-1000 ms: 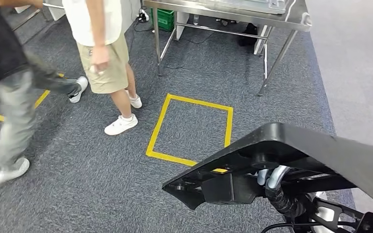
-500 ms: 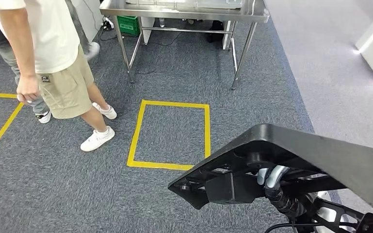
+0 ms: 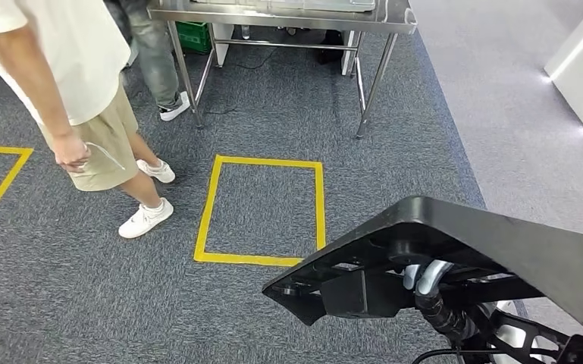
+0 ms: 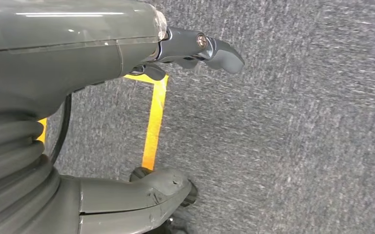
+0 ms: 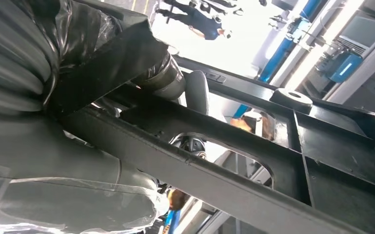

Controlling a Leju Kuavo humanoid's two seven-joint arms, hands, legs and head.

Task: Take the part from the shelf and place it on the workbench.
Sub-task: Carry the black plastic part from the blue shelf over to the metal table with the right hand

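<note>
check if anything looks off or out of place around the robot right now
Nothing looks spilled or damaged. The one oddity: a person stands beside the yellow taped square on the carpet, in front of the metal workbench, while the right hand carries the black part tilted.

Head camera sits high, tilted forward and down over the grey carpet [image 3: 394, 152], catching the yellow tape square [image 3: 261, 208] and the steel table [image 3: 288, 15] far ahead. Left wrist camera hangs close above that same carpet, a strip of yellow tape [image 4: 152, 124] shared. Right wrist camera looks upward, pressed close beneath the black part [image 5: 283, 161].
</note>
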